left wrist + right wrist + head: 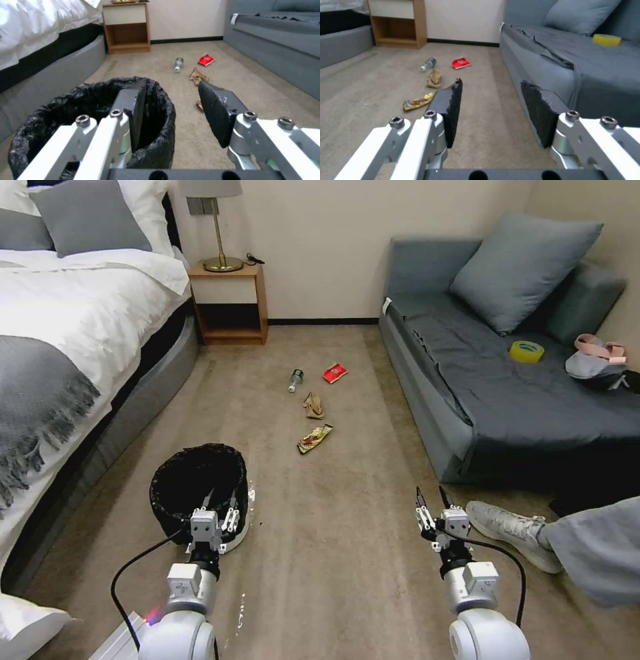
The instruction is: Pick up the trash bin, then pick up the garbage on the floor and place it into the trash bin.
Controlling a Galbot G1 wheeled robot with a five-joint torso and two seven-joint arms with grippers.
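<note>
No label text legible. Left gripper (218,505): fingers spread, held above the near right rim of the trash bin (193,483), not clamped. Right gripper (433,499): spread wide, empty, above bare carpet (347,553); a person's shoe (510,527) just beside. Farther: gold foil wrapper (315,437), crumpled brown paper (313,405), clear bottle (295,379), red snack packet (335,373). Yellow tape roll (527,351) on sofa (427,380).
</note>
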